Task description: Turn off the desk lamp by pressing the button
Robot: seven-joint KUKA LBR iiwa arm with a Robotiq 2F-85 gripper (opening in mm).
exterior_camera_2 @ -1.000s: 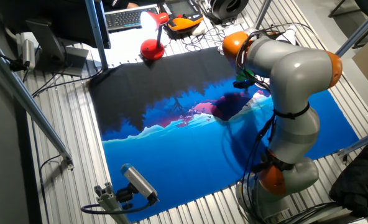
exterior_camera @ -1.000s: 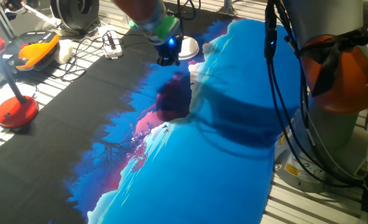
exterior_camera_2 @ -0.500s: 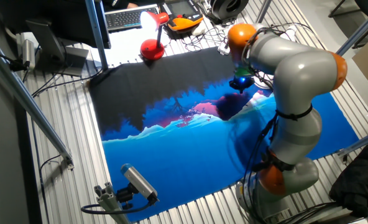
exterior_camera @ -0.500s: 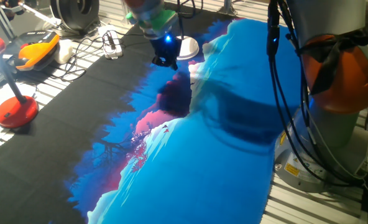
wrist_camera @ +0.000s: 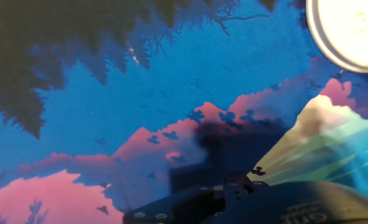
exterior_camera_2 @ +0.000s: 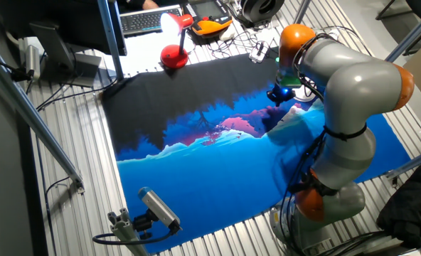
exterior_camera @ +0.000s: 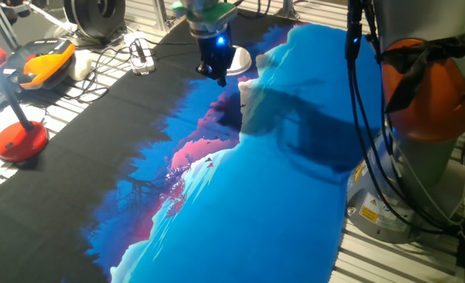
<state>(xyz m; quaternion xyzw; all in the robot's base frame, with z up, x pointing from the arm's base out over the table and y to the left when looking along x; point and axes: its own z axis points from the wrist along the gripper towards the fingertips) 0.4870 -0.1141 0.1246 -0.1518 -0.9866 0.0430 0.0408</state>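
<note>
A flat round white disc [exterior_camera: 239, 61] lies on the printed cloth at the far edge of the table. In the hand view it shows at the top right corner [wrist_camera: 350, 30], with a small round mark on it. My gripper [exterior_camera: 217, 72] hangs low over the cloth, just in front and to the left of the white disc, with a blue light glowing on the hand. It also shows in the other fixed view [exterior_camera_2: 279, 93]. The hand view shows only the dark hand housing [wrist_camera: 234, 199] at the bottom. No view shows the fingertips clearly.
A red round-based lamp [exterior_camera: 20, 141] stands lit at the left, also seen in the other fixed view [exterior_camera_2: 173, 55]. An orange-black device [exterior_camera: 48, 63] and cables [exterior_camera: 134, 53] lie at the back. The blue-pink cloth [exterior_camera: 256, 196] covers the table. The arm's base [exterior_camera: 421, 126] stands at the right.
My gripper has risen slightly and straightened. Its shadow on the cloth has shifted right with the arm.
</note>
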